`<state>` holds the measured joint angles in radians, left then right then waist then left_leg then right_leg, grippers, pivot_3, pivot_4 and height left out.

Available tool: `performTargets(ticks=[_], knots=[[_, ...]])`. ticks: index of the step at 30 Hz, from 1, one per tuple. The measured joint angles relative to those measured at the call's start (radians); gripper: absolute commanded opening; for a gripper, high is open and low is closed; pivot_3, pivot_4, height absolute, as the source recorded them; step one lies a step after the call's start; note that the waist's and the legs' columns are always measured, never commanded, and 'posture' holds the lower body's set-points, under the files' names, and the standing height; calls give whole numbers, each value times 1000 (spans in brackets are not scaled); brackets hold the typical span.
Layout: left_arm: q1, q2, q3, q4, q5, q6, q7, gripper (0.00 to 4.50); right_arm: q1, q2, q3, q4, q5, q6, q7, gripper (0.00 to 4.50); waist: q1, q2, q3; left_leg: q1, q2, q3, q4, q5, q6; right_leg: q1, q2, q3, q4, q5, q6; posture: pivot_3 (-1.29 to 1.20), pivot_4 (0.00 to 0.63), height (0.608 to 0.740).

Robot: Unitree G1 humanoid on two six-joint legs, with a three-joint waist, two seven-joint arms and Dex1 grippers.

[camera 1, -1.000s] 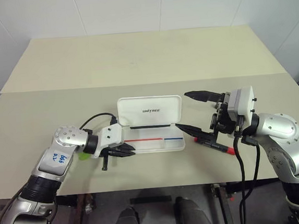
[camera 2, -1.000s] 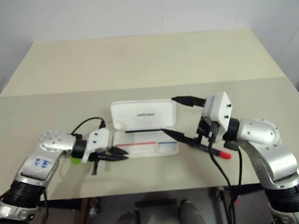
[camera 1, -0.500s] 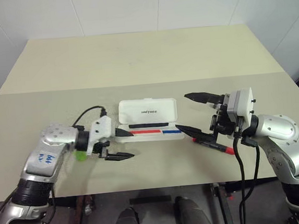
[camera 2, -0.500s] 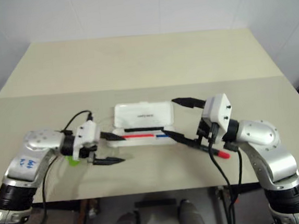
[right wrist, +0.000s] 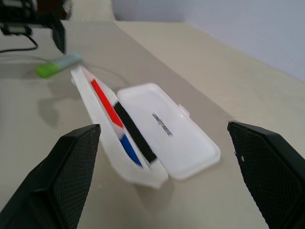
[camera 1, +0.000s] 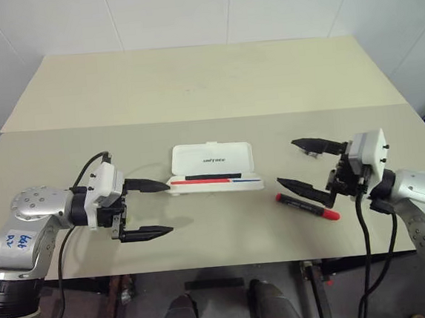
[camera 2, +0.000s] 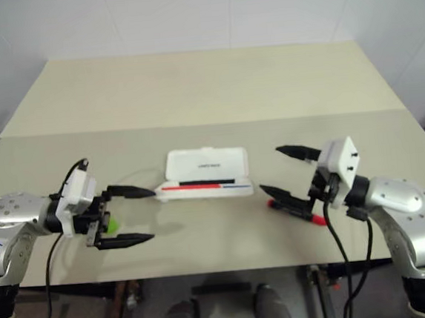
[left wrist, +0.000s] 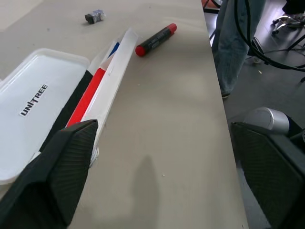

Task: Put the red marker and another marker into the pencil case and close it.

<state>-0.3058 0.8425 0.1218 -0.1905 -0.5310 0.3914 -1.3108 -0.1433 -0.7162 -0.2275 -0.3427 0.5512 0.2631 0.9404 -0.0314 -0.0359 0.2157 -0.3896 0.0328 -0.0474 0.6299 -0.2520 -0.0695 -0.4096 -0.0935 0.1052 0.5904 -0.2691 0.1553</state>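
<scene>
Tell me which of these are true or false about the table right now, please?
1. The pencil case lies open. True.
2. The red marker is inside the case. False: it lies on the table beside the case, near the right gripper.
3. The left gripper holds the green marker. False: its fingers are open and empty; that marker lies on the table.
4. Both grippers are open. True.
5. The lid reads UNITREE. True.
</scene>
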Motion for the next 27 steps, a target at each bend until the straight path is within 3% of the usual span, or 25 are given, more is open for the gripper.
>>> performTargets(ticks=[12, 26, 27], knots=[[-124, -37, 107, -6, -198, 118, 100, 4489, 169, -69, -36, 162, -57, -43, 118, 4500, -2, 0, 0, 1, 0, 0, 1, 0, 0, 1, 0, 0, 0, 0, 0, 0, 150, 740], [-130, 41, 105, 16, -268, 223, -9, 4489, 96, -43, 42, 404, -144, -131, 165, 4500, -24, 0, 0, 1, 0, 0, 1, 0, 0, 1, 0, 1, 0, 0, 0, 0, 150, 740], [-130, 41, 104, 30, -262, 210, -24, 4498, 86, -38, 52, 411, -148, -132, 166, 4319, -25, 0, 0, 1, 0, 0, 1, 0, 0, 1, 0, 1, 0, 0, 0, 0, 150, 740]])
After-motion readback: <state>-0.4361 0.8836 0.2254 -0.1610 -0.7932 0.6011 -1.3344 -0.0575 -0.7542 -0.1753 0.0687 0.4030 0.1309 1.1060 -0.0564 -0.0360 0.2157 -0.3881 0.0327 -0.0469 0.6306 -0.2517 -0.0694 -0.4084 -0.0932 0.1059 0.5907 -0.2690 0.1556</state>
